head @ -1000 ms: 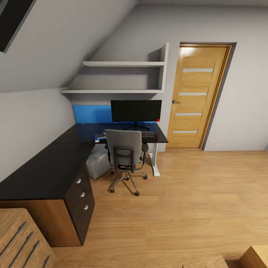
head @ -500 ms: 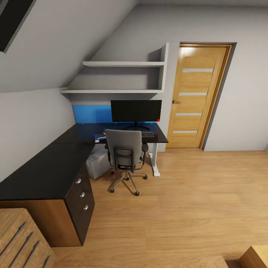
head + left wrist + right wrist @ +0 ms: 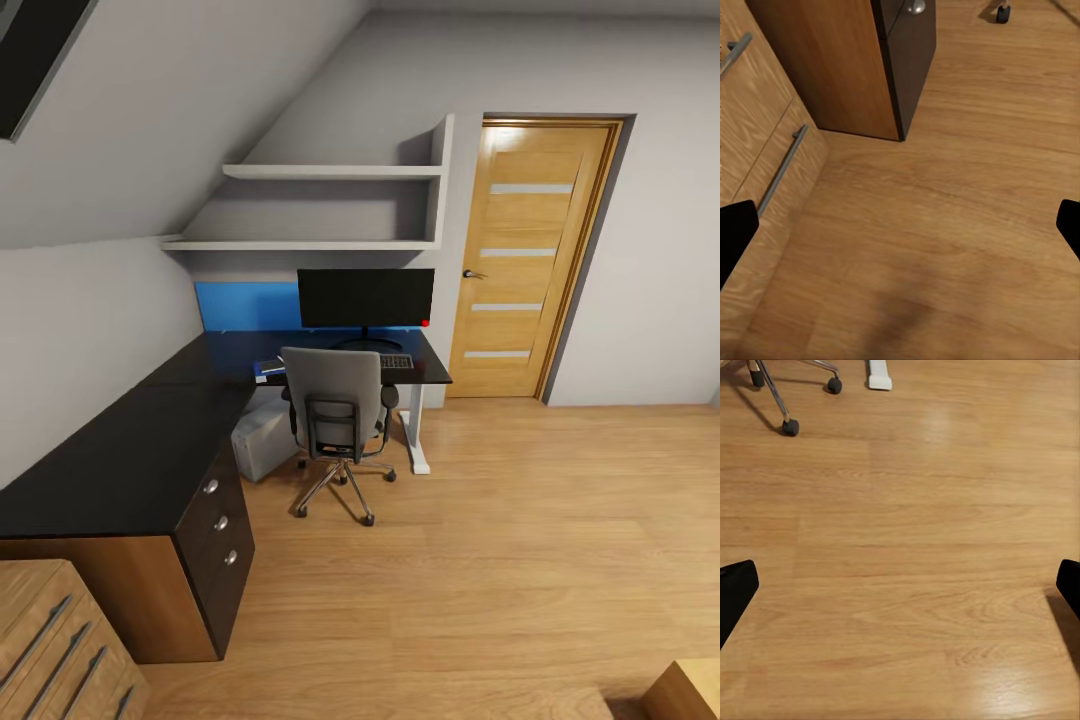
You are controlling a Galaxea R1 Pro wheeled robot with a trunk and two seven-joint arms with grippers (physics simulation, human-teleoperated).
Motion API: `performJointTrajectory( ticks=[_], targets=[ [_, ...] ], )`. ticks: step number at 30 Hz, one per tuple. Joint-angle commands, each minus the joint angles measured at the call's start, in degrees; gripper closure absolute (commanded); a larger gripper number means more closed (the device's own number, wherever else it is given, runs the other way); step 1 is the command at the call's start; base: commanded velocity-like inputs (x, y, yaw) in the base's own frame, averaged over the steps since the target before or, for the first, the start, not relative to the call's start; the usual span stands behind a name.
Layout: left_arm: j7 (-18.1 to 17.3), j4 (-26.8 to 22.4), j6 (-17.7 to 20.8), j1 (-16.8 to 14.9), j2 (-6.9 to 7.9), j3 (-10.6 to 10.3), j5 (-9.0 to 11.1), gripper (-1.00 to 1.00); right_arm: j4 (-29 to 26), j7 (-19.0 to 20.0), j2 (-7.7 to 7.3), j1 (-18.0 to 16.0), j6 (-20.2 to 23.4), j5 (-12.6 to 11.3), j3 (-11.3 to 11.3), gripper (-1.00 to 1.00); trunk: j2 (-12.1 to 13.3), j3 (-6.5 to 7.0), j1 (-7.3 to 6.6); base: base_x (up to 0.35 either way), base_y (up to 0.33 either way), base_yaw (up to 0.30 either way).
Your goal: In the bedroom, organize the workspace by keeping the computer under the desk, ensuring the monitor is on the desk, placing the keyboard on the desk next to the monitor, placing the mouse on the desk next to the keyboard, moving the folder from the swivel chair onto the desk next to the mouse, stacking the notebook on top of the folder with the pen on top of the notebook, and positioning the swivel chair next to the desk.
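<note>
Both your grippers, left gripper (image 3: pixel 900 225) and right gripper (image 3: pixel 900 585), hung wide open, empty, over bare floor; the swivel chair (image 3: pixel 338 405) stood well ahead at the desk (image 3: pixel 130 450), nearer your right arm, its backrest hiding the seat and any folder there, the keyboard (image 3: pixel 397 362) partly hidden
</note>
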Motion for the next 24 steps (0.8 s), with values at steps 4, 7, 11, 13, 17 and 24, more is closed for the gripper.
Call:
performJointTrajectory(
  ticks=[4,7,11,13,17,24],
  targets=[
    [0.4,0.0,-0.1,0.0,0.05,-0.5,0.3,-1.0,0.0,-0.5,0.01,0.0,0.0,0.1,0.5,-1.0,0.0,-0.07,0.0,0.0,0.0,0.0],
    [0.4,0.0,-0.1,0.0,0.01,-0.5,0.3,-1.0,0.0,-0.5,0.01,0.0,0.0,0.1,0.5,-1.0,0.0,-0.07,0.0,0.0,0.0,0.0],
    [0.4,0.0,-0.1,0.0,0.04,-0.4,0.3,-1.0,0.0,-0.5,0.01,0.0,0.0,0.1,0.5,-1.0,0.0,-0.07,0.0,0.0,0.0,0.0],
    [0.4,0.0,-0.1,0.0,0.05,-0.4,0.3,-1.0,0.0,-0.5,0.01,0.0,0.0,0.1,0.5,-1.0,0.0,-0.07,0.0,0.0,0.0,0.0],
    [0.4,0.0,-0.1,0.0,0.06,-0.4,0.3,-1.0,0.0,-0.5,0.01,0.0,0.0,0.1,0.5,-1.0,0.0,-0.07,0.0,0.0,0.0,0.0],
    [0.4,0.0,-0.1,0.0,0.07,-0.4,0.3,-1.0,0.0,-0.5,0.01,0.0,0.0,0.1,0.5,-1.0,0.0,-0.07,0.0,0.0,0.0,0.0]
  ],
)
